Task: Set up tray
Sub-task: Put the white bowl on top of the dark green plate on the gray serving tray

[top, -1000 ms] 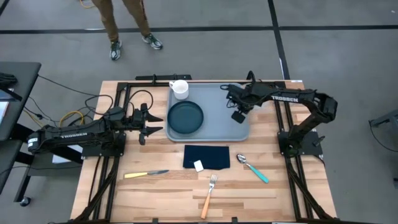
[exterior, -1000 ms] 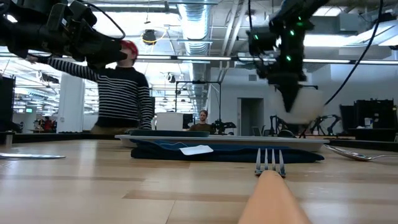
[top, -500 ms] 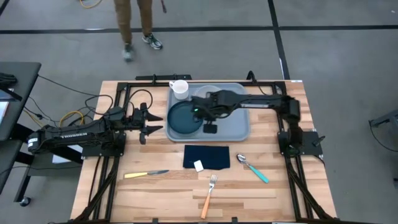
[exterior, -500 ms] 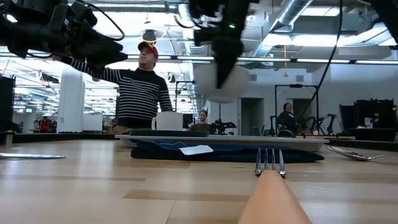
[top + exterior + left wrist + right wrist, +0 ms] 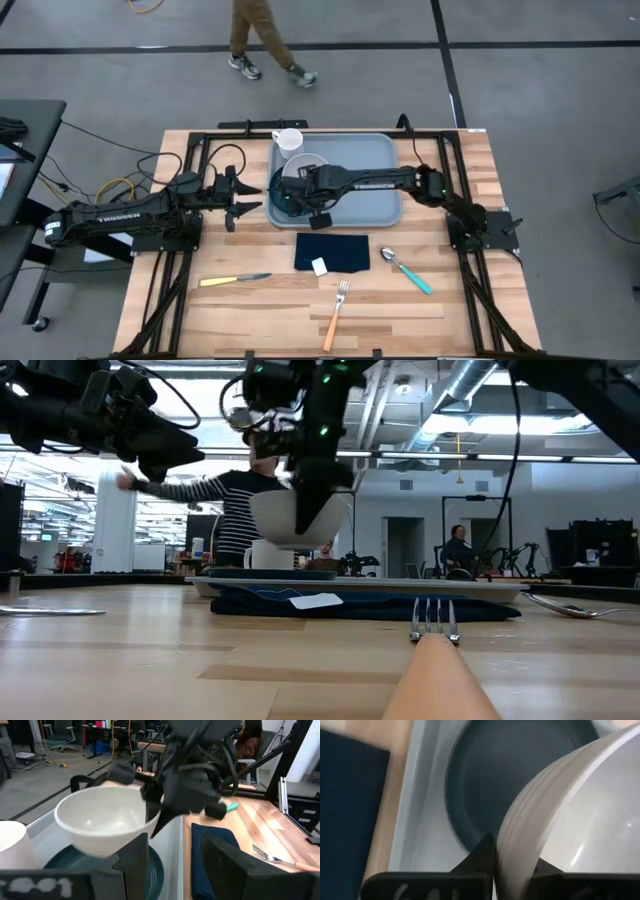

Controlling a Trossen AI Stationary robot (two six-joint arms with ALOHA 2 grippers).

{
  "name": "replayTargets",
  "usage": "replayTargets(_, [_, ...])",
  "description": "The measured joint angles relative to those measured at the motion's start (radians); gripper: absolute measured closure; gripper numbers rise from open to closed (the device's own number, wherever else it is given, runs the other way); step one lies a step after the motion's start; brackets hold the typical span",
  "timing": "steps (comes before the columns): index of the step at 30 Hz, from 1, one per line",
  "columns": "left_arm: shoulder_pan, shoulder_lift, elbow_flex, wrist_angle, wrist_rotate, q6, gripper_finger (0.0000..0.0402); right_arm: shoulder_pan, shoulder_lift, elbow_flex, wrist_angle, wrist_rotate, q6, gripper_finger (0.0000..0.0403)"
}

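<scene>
The tray (image 5: 370, 175) lies at the far middle of the bench (image 5: 440, 310), with a dark plate (image 5: 285, 200) at its left end and a white mug (image 5: 288, 142) in its far left corner. The right pincer (image 5: 300, 180) is clamped on the rim of a white bowl (image 5: 290, 520), holding it in the air above the plate. The left pincer (image 5: 245, 200) hovers open just left of the tray. A napkin (image 5: 333, 252) lies on the bench in front of the tray.

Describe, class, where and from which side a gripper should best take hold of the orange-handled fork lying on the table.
Grip the fork at mid-handle, coming straight down from above. It lies flat on the bare table, so only its two long sides are free, and the handle looks thicker than the tines. Set the fingers across the handle's slanted line.
</scene>
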Motion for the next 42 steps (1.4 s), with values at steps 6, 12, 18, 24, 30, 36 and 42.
replayTargets(6, [0.0,0.0,0.0,-0.004,0.002,-0.006,0.0234,-0.004,0.073,0.049,0.032,0.03,-0.005,0.0393])
replayTargets(12, [0.0,0.0,0.0,-0.01,0.001,-0.007,0.0234,-0.014,0.084,0.058,0.078,0.02,-0.004,0.039])
replayTargets(18, [0.0,0.0,0.0,-0.011,0.003,-0.007,0.0234,-0.015,0.084,0.058,0.11,-0.045,0.013,0.0388])
replayTargets(24, [0.0,0.0,0.0,-0.011,0.018,-0.013,0.0234,-0.019,0.084,0.058,0.128,-0.078,0.034,0.0392])
replayTargets(30, [0.0,0.0,0.0,-0.012,0.021,-0.013,0.0234,-0.029,0.099,0.06,0.102,-0.076,0.056,0.0386])
replayTargets(36, [0.0,0.0,0.0,-0.014,0.021,-0.022,0.0234,-0.027,0.121,0.06,0.108,-0.076,0.052,0.0395])
replayTargets(42, [0.0,0.0,0.0,-0.014,0.021,-0.022,0.0234,-0.027,0.13,0.057,0.099,-0.059,0.049,0.0371])
